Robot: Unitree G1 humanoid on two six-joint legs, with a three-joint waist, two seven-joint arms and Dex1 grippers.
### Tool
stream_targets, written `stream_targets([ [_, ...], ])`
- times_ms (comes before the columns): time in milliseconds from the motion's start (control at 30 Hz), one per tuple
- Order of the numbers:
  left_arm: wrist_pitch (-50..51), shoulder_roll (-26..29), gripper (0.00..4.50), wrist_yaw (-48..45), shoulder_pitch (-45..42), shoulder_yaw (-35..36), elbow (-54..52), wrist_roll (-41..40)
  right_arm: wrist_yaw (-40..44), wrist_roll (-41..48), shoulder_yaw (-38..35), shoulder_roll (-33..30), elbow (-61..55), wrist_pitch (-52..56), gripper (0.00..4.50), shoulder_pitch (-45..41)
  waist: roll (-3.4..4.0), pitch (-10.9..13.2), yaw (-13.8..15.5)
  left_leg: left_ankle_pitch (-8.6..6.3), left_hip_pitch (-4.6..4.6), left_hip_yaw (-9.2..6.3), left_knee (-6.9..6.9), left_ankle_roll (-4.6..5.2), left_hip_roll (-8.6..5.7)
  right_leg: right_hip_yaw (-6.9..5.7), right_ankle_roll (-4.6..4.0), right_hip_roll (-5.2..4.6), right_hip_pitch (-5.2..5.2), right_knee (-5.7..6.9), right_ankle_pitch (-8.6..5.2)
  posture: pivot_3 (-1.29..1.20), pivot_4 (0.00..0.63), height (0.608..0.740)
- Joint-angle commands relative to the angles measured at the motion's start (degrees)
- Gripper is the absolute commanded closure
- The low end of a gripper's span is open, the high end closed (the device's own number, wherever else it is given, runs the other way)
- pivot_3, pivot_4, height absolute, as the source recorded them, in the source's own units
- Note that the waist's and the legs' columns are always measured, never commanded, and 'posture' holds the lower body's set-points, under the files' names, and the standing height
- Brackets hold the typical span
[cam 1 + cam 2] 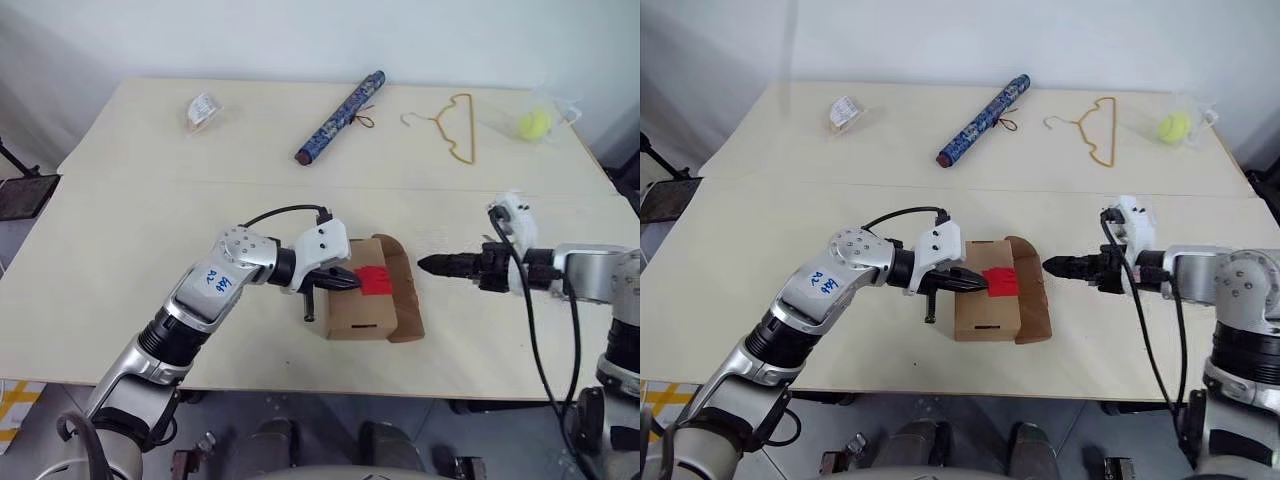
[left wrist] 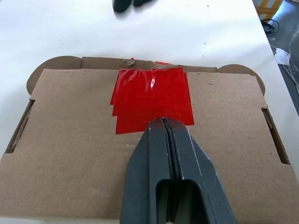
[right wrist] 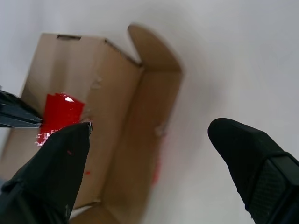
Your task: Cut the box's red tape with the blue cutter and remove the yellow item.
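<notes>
On table front-centre sits small brown cardboard box (image 1: 362, 300), w/ wrinkled red tape (image 2: 152, 99) square on top & one flap open. Left gripper (image 2: 164, 122) pinched together, tips at tape's edge; right gripper (image 3: 149, 135) spread apart just beside box.

I am looking down at a wide table (image 1: 150, 230) with a pale cream top that is taking most of the scene. A thin seam is running across it from left to right. Behind its far edge a plain white wall (image 1: 300, 35) is standing, lit evenly by soft light. At the left side a dark object (image 1: 25, 195) is sitting beside the table. Under the near edge a grey floor (image 1: 330, 410) is showing.
</notes>
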Motion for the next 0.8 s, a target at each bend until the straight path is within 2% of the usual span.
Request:
stream_targets([
  [33, 1.16, 0.09, 4.5, 1.25, 1.91, -0.77, 0.01, 1.55, -0.74, 2.08, -0.66, -0.27, 1.96, 0.28, 0.04, 0.25, 0.02, 0.0, 0.01, 0.0, 0.0, 0.0, 0.0, 0.0, -0.01, 0.0, 0.0, 0.0, 0.0, 0.0, 0.0, 0.0, 0.15, 0.74],
  [433, 0.97, 0.76, 4.5, 2.15, 7.26, 1.85, -5.22, -0.14, 0.58, 3.5, 3.88, -0.15, 4.42, 0.28, 0.04, 3.73, 0.07, -0.04, -0.13, -0.01, 0.03, 0.03, 0.0, -0.01, 0.03, -0.02, 0.01, 0.05, 0.0, 0.01, 0.0, 0.0, 0.15, 0.74],
  [800, 1.76, 2.46, 4.5, 1.63, 8.58, 3.05, -6.89, -0.88, 3.97, 0.57, 8.62, 2.88, 8.77, -0.64, 0.04, 0.3, 0.1, -0.09, -1.46, -0.02, 0.08, 0.06, -0.01, -0.03, 0.08, -0.02, 0.0, 0.09, 0.01, 0.04, 0.0, 0.0, 0.15, 0.74],
])
